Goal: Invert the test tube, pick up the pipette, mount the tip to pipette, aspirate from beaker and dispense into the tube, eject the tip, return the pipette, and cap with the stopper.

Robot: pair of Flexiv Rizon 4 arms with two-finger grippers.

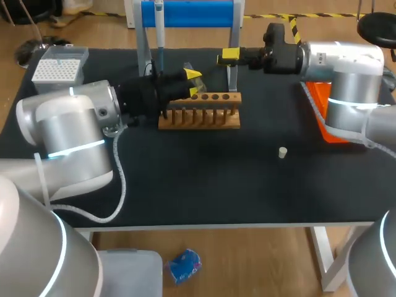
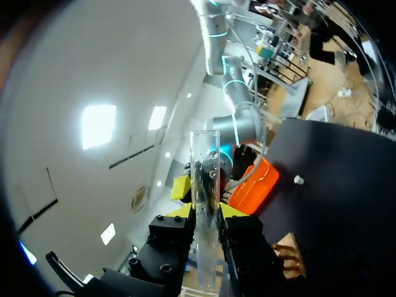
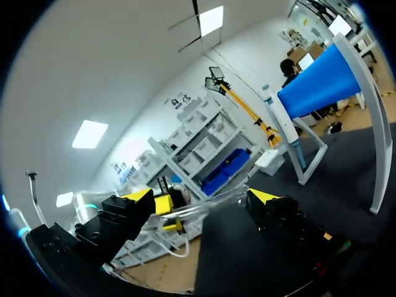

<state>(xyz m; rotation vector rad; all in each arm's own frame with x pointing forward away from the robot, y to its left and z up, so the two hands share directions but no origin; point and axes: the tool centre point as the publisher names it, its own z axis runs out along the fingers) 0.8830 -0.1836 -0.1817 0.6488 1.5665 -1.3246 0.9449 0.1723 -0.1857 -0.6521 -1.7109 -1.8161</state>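
Closest to the camera is the left arm (image 1: 68, 136), coming in from the left across the black tabletop (image 1: 204, 185). Its left hand (image 1: 193, 83) sits just above the wooden rack (image 1: 199, 117) and is clenched on the clear test tube (image 2: 205, 185), which is tilted well over between the two yellow-tipped fingers and reaches well past them. The right hand (image 3: 203, 198) is behind the rack and near the left hand, with its fingers spread wide and released. The tube lies ahead of it, between the tips, and touches neither.

A small pale stopper (image 1: 282, 153) lies alone on the tabletop, well apart from the rack on the right. An orange tray (image 1: 322, 114) sits at the right edge. At the back, the pipette (image 1: 159, 31) hangs on the blue stand (image 1: 185, 13), and the tip box (image 1: 59, 65) is in the far left corner.
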